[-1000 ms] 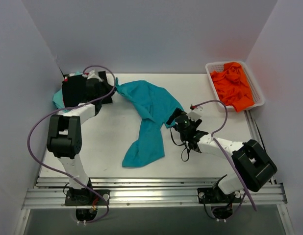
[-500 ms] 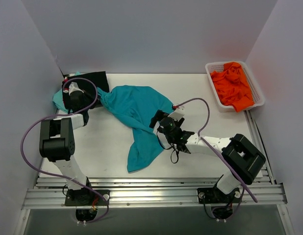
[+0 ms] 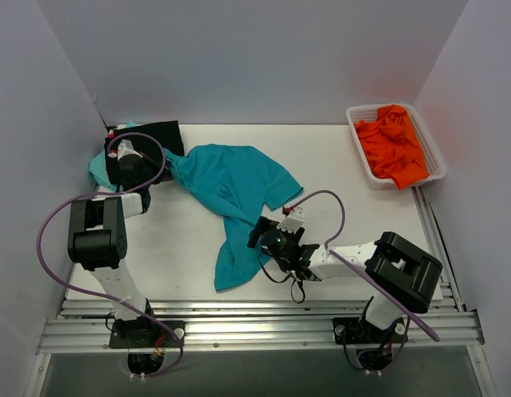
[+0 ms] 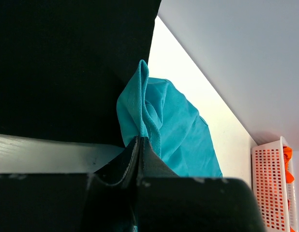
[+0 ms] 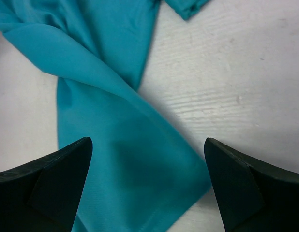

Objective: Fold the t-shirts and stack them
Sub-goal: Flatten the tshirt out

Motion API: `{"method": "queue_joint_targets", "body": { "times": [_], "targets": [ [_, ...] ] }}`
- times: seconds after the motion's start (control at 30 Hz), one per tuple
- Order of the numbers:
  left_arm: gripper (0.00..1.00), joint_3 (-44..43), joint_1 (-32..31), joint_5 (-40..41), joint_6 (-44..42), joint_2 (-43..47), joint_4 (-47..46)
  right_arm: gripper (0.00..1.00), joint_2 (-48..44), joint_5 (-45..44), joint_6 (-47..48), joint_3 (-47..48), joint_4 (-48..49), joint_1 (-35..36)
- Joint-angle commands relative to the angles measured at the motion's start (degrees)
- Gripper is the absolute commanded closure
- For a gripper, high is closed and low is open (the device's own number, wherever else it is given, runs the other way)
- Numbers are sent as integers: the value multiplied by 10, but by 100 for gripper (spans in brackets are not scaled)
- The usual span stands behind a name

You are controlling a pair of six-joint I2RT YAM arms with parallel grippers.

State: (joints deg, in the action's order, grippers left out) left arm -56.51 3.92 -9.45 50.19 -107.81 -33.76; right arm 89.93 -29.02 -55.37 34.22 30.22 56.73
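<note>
- Top view: teal shirt [image 3: 235, 194] lies crumpled mid-table, one end pulled toward the far-left corner by the left gripper [image 3: 166, 161], beside a black shirt [image 3: 160, 132]. Orange shirts [image 3: 393, 145] sit in the basket [image 3: 433, 153]. Looks like the spreading-out step.
- Left wrist: fingers [image 4: 140, 154] clamped shut on a teal fold.
- Right wrist: right gripper [image 5: 147, 186] wide open, hovering over the shirt's lower hem. Next it probably needs to drop and pinch that corner.
</note>
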Motion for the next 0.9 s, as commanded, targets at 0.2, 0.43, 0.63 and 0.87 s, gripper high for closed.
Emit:
{"method": "queue_joint_targets", "body": {
  "times": [0.2, 0.43, 0.63, 0.87],
  "targets": [
    [98, -14, 1, -14, 4, -10, -42, 13, 14, -68, -35, -20, -35, 12],
    [98, -10, 2, -14, 3, -7, -42, 82, 55, -32, -6, -13, 9, 12],
    [98, -8, 3, -14, 3, -6, -43, 100, 49, -40, -5, -16, -10, 8],
    [98, -11, 2, -24, 16, -8, -55, 100, -91, -156, 46, 37, -186, -51]
  ]
}}
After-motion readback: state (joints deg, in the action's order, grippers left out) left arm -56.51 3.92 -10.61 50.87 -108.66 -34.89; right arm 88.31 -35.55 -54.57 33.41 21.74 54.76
